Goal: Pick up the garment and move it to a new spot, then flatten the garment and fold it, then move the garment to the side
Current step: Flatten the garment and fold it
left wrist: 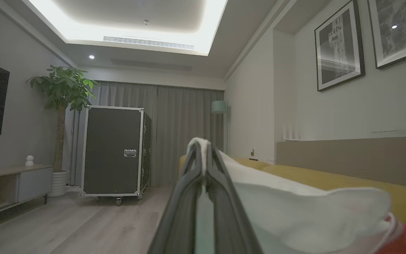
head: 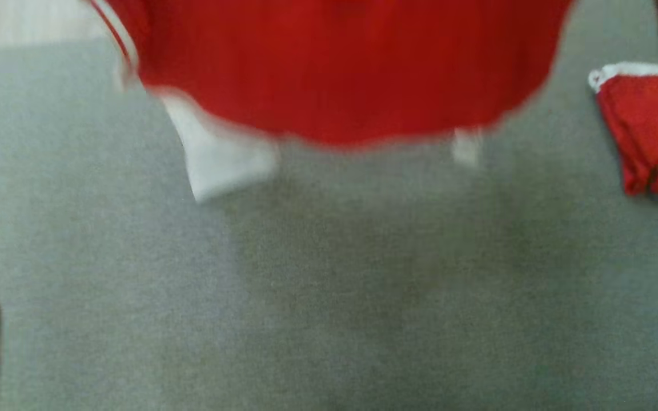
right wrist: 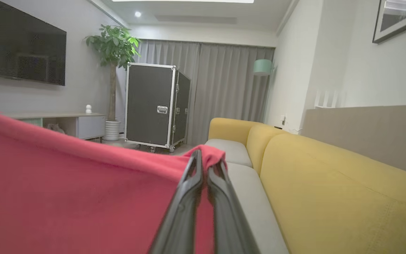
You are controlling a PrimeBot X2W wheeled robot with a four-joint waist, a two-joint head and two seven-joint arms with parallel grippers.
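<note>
- On the left, the left gripper (left wrist: 205,146) has its two dark fingers pressed together on a white edge of the garment (head: 340,68). The cloth comes out between the tips and falls away to one side.
- I judge that this pinch sits at one upper corner, so that the cloth can hang free and open out under its own weight.
- In the middle, the garment is up in the air, red and blurred in the head view, and spread between the two grippers above a grey surface (head: 329,297). Its hem seems not to touch that surface, but the blur makes this uncertain.
- Its long axis runs from side to side across the robot's front, from one gripper to the other. The held edge is on top and the rounded hem points down.
- A white part (head: 220,154), maybe a sleeve end, hangs lower than the hem on the left half.
- On the right, the right gripper (right wrist: 208,160) is also closed tight, with a fold of red cloth over its tips. The red sheet stretches away from it, beside the yellow sofa (right wrist: 330,183).
- Holding two corners high like this is, I think, meant for carrying the garment to a new spot and laying it down flat.
- At the far right, a small red piece (head: 640,131) with a white edge lies on the grey surface, well apart from the hanging garment. I cannot tell what it is.
</note>
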